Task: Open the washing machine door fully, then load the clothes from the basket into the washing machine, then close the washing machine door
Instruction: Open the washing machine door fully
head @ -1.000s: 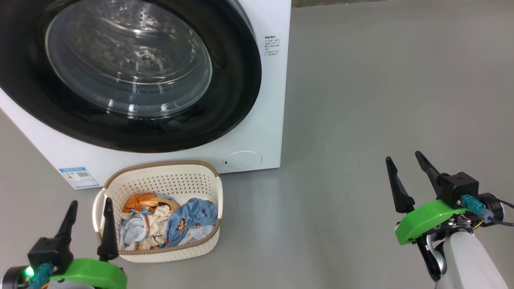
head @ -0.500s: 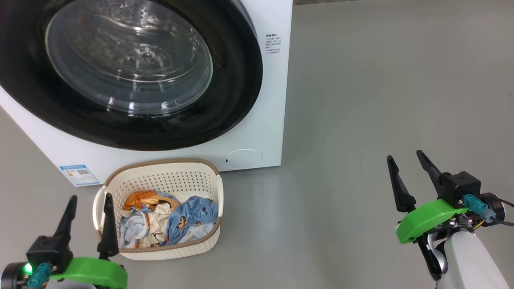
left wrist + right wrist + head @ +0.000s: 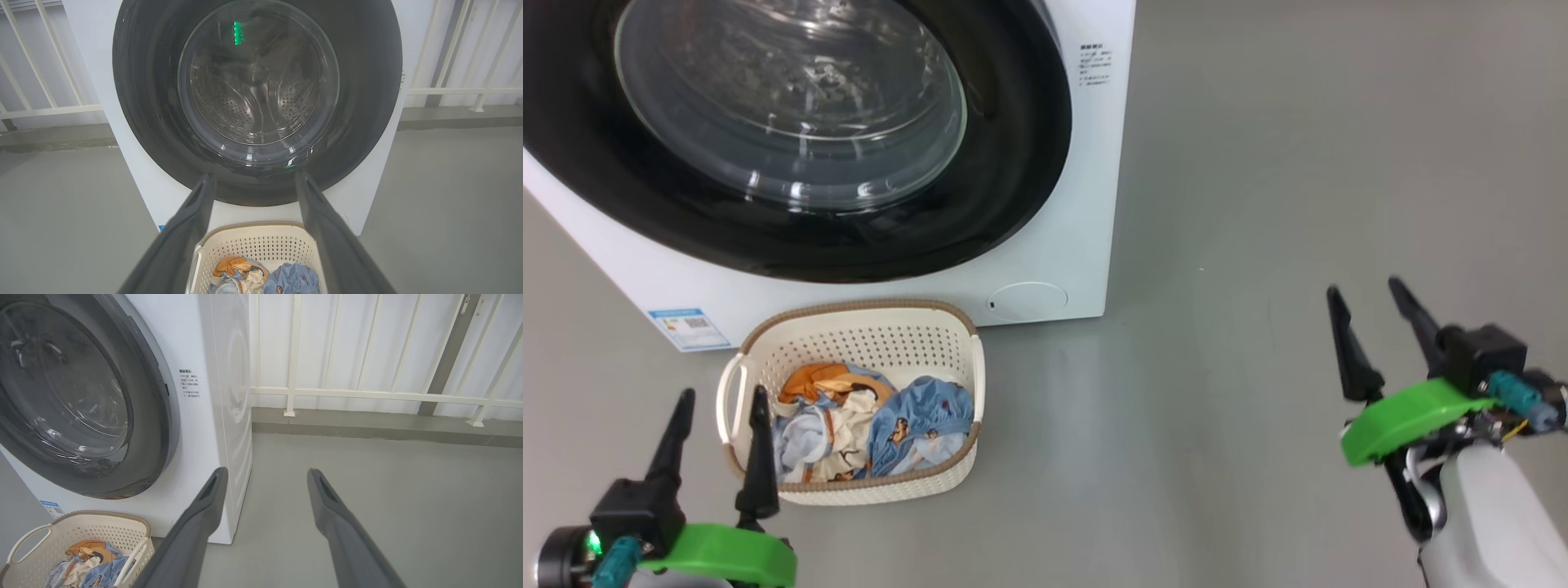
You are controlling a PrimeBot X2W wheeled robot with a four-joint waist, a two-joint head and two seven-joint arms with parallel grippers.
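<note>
nothing is done yet: the washing machine door (image 3: 792,106) is shut, the clothes (image 3: 874,420) lie in the basket (image 3: 858,335) just before the washing machine (image 3: 1086,204), and the left gripper (image 3: 723,394) and right gripper (image 3: 1364,287) hang spread wide, empty.

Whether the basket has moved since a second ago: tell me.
No. The basket keeps its spot beside the round hatch on the washing machine; the camera shifted instead.

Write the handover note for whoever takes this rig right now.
Left tool: open, empty, hovering by the left handle of the basket.
Right tool: open, empty, over the floor to the right.
Washing machine door: shut.
Clothes: in the basket, on the floor before the washing machine.
Done: nothing.
Left: open door, load clothes, close door.
</note>
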